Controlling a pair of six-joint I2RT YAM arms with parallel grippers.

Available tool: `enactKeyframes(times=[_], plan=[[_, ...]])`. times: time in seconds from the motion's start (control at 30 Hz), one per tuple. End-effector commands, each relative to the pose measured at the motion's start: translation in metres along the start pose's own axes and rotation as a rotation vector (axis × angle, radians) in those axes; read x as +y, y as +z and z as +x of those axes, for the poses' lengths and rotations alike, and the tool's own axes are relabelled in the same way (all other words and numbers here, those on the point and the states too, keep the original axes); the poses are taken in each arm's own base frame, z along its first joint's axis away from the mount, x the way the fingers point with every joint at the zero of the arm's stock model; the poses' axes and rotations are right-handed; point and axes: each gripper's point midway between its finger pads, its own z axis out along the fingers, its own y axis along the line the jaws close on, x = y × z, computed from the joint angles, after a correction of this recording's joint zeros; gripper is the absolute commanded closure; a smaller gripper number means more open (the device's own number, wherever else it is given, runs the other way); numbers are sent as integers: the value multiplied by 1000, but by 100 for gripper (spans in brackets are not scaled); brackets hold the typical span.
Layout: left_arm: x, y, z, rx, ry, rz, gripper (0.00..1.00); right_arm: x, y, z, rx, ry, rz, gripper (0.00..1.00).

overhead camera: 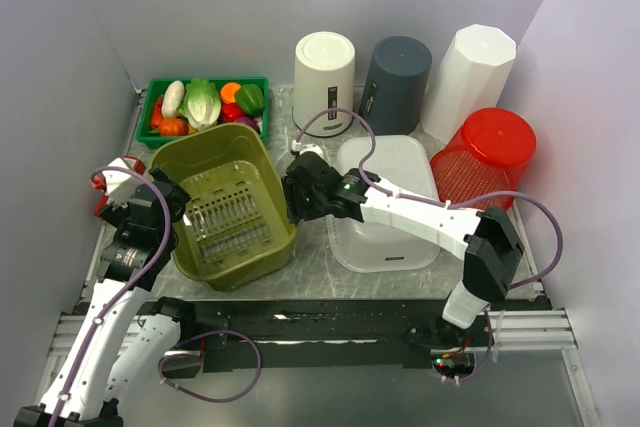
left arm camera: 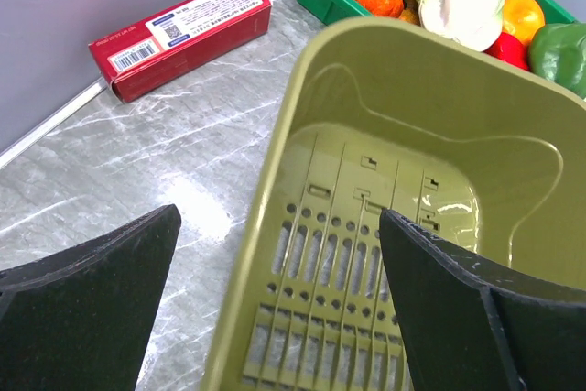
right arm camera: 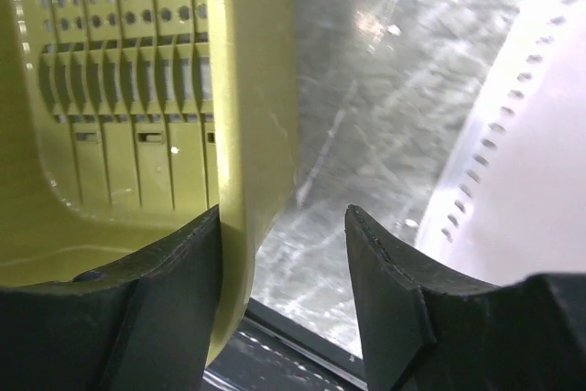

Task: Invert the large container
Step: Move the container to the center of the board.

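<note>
The large container (overhead camera: 215,152) is an olive-green slotted basket standing open side up on the marble table, left of centre. My left gripper (overhead camera: 172,192) is open and straddles its left rim (left arm camera: 275,171), one finger outside and one over the slotted floor. My right gripper (overhead camera: 293,192) straddles the right wall (right arm camera: 247,61). Its inner finger (right arm camera: 174,290) lies against the inside of that wall, while the outer finger (right arm camera: 394,299) stands off it with bare table showing in the gap. In the wrist views both grippers, left (left arm camera: 279,217) and right (right arm camera: 284,212), hold nothing.
A translucent white tub (overhead camera: 385,162) lies just right of the basket, close behind my right arm. A green tray (overhead camera: 208,81) of toy vegetables sits at the back left. White (overhead camera: 325,72), dark grey (overhead camera: 397,77), white faceted (overhead camera: 470,67) and red mesh (overhead camera: 490,152) bins stand behind. A red box (left arm camera: 183,34) lies by the left wall.
</note>
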Motion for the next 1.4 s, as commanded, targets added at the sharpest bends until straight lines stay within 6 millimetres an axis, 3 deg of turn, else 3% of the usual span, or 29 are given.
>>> enactKeyframes(times=[0.0, 0.2, 0.3, 0.5, 0.67, 0.77, 0.93, 1.07, 1.37], plan=[[-9, -2, -16, -31, -30, 29, 4, -14, -23, -5, -45, -11, 38, 37], [-11, 1, -13, -16, -22, 37, 4, 3, -42, -36, -114, -47, -22, 29], [-12, 3, -11, -9, -16, 38, 4, 17, -42, -48, -127, -78, -65, 26], [-12, 5, -10, -1, -12, 33, 4, 27, -15, -56, -64, -125, -37, 25], [-14, 6, -9, 4, -7, 41, 4, 29, 14, -40, 17, -138, -22, 28], [-15, 6, -8, 6, -6, 47, 4, 17, 23, -32, 35, -108, -9, 37], [-15, 7, -7, 13, -3, 47, 4, -3, 19, -31, 16, -25, -6, 47], [-15, 9, -7, 17, -1, 49, 4, -12, 18, -19, 7, 22, -5, 58], [-18, 9, -7, 21, -4, 68, 4, -25, 22, 5, 41, 95, 15, 63]])
